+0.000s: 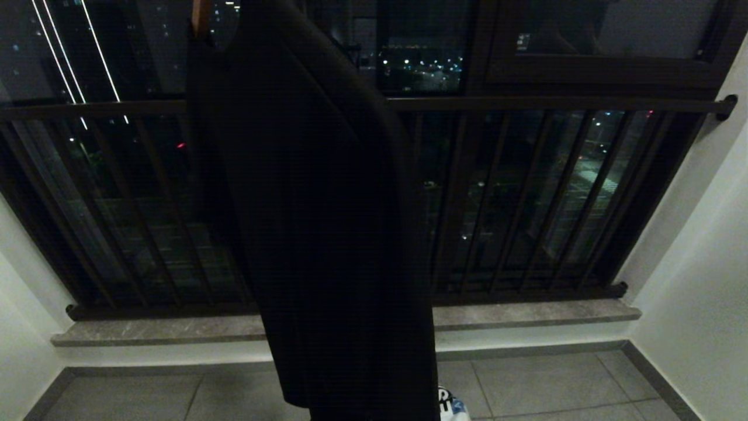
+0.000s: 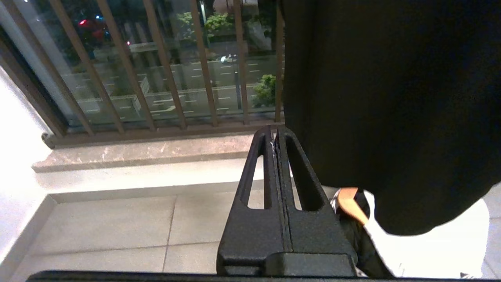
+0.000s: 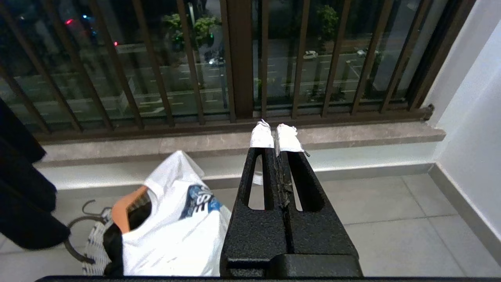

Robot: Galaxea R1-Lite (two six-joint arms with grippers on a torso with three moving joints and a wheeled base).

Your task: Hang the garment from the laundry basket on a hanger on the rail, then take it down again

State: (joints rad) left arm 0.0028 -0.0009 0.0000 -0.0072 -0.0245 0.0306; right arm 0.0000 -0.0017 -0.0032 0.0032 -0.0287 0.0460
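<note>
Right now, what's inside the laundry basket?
A white garment with a blue print is draped over the laundry basket, hiding most of the inside. An orange wooden hanger sticks out from under it beside something dark. Nothing deeper can be seen.

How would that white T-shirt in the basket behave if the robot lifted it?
The white T-shirt lies crumpled over the laundry basket, so it would probably sag and drape. It looks thin, so likely light. An orange hanger pokes from its neck and might come up with it.
</note>
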